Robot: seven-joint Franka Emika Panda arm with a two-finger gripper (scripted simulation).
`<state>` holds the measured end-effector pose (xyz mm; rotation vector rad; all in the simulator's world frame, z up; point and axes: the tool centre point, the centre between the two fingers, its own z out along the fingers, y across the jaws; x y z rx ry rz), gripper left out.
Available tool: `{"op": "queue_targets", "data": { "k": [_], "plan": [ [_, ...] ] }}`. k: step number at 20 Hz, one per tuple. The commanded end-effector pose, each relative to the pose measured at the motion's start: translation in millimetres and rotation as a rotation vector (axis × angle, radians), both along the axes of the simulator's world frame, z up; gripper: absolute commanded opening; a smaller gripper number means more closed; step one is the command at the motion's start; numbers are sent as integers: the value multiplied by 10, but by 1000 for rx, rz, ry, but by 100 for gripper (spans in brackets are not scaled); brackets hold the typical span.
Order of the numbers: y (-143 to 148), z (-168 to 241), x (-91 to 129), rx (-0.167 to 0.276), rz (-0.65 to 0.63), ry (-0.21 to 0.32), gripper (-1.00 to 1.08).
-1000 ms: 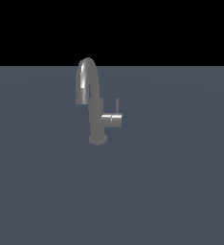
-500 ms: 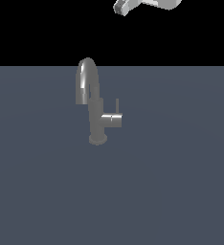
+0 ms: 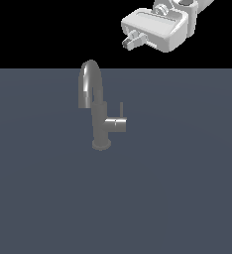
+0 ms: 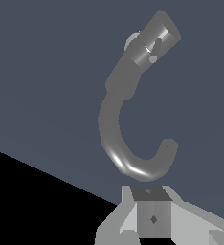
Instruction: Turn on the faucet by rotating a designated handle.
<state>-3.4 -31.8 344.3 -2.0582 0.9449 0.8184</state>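
The small grey faucet point(image 3: 99, 124) stands upright on a dark grey surface, its arched spout point(image 3: 90, 79) rising to the exterior view's left. The handle point(image 3: 121, 110) is a thin pin standing up from a short horizontal stub point(image 3: 115, 123) on the exterior view's right of the body. My gripper point(image 3: 132, 40) hangs high above and to the right of the faucet, touching nothing, with its fingers together and empty. In the wrist view the spout point(image 4: 115, 143) curves just beyond my fingertips point(image 4: 152, 217), and the handle stub point(image 4: 156, 43) lies farther off.
A flat dark grey surface point(image 3: 187, 198) spreads around the faucet, with a black background above its far edge. No other objects show.
My gripper has come into the exterior view from the top right and moved down and left toward the faucet. The faucet and handle have not moved.
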Motion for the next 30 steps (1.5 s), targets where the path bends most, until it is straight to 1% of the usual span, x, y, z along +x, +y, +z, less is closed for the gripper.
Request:
{"op": "queue_targets", "data": {
  "k": [1, 7, 12, 17, 20, 23, 26, 30],
  "plan": [
    [-27, -177, 108, 56, -50, 49, -100],
    [-63, -648, 325, 194, -174, 174, -100],
    [-54, -1068, 460, 311, -280, 280, -100],
    [-12, -1424, 537, 408, -368, 368, -100],
    [20, -1587, 563, 451, -408, 408, -100],
    [50, -1710, 579, 484, -438, 438, -100],
    [75, -1791, 587, 506, -458, 458, -100],
    [94, -1837, 592, 519, -468, 469, -100]
  ]
}}
